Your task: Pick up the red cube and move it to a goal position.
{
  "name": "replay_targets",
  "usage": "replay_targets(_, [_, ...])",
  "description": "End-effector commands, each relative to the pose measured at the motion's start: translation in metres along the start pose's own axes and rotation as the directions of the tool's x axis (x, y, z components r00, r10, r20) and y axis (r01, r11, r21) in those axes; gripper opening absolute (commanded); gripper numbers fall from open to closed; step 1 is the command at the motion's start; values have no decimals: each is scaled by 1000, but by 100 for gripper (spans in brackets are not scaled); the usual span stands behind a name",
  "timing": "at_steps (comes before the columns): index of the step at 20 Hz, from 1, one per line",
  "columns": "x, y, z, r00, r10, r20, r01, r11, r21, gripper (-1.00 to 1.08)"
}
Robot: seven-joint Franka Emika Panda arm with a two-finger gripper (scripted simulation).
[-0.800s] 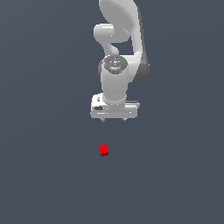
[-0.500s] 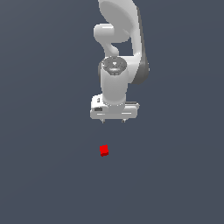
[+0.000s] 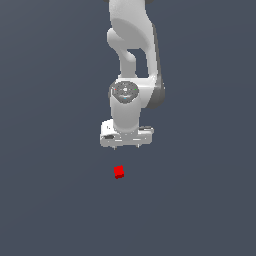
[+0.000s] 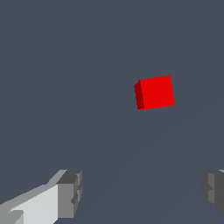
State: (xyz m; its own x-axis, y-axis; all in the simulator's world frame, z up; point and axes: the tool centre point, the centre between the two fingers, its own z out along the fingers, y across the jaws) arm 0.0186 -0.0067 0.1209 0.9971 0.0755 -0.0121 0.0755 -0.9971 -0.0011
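The red cube (image 3: 119, 172) lies by itself on the plain grey desk (image 3: 50, 200), and everything else is placed from it. The white arm (image 3: 131, 60) stands over it, wrist turned downward, with the gripper (image 3: 126, 146) hanging above the cube and a little toward the exterior view's right of it — clear space shows between the two, nothing touching. In the wrist view the cube (image 4: 154, 92) sits ahead of the gripper (image 4: 142, 193), not between the fingertips (image 4: 70, 192); one grey pad shows at each lower corner of that picture, and the cube is far narrower than the gap they leave. The jaws stand wide apart and hold nothing. The cube shows one bright face and one darker side face — it rests flat on the desk.
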Motion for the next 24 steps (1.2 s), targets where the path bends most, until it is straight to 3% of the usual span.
replay_targets(1, [8, 6, 14, 1000, -20, -1, 20, 1000, 0, 100])
replay_targets(12, [52, 32, 76, 994, -113, -9, 113, 994, -2, 100])
replay_targets(24, [72, 40, 100, 989, -150, -12, 150, 989, -3, 100])
